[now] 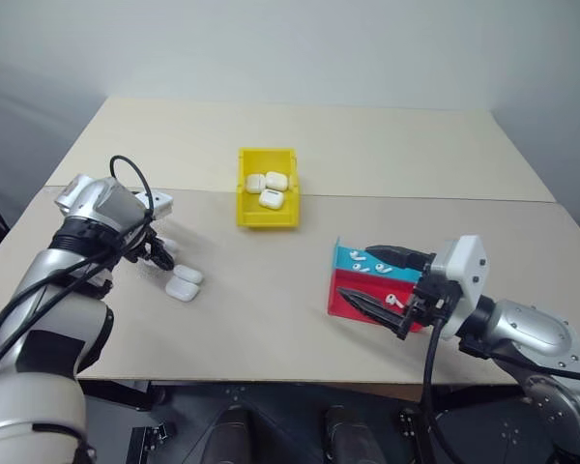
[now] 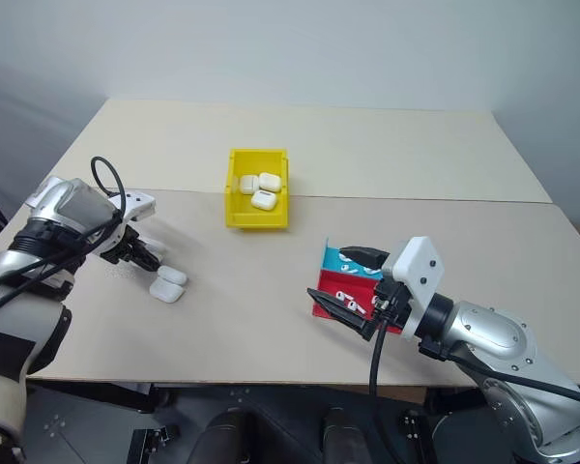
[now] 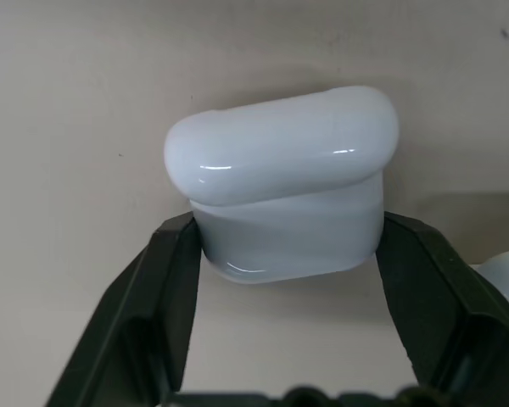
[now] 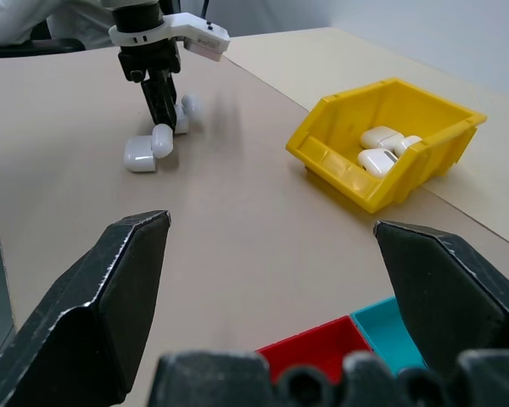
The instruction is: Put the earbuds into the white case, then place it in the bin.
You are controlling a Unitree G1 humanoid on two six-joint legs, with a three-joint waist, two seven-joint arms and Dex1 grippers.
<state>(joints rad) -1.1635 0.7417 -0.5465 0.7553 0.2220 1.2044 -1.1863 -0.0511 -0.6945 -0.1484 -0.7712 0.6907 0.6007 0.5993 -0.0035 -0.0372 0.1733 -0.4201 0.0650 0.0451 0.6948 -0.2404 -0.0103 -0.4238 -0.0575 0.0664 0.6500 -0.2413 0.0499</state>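
The left gripper (image 3: 284, 246) has its two fingers clamped on a white case (image 3: 284, 182) standing on the table (image 1: 367, 155), with one more case (image 1: 185, 282) just beside it at its 4 o'clock. The right gripper (image 1: 372, 280) hangs with fingers spread wide and empty over the red and blue trays (image 1: 353, 280) holding the earbuds (image 1: 391, 299). The yellow bin (image 1: 242, 188), at 12 o'clock from table centre, holds three cases.

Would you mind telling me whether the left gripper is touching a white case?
Touching: the left wrist view shows the left gripper with both fingers pressed against the white case.
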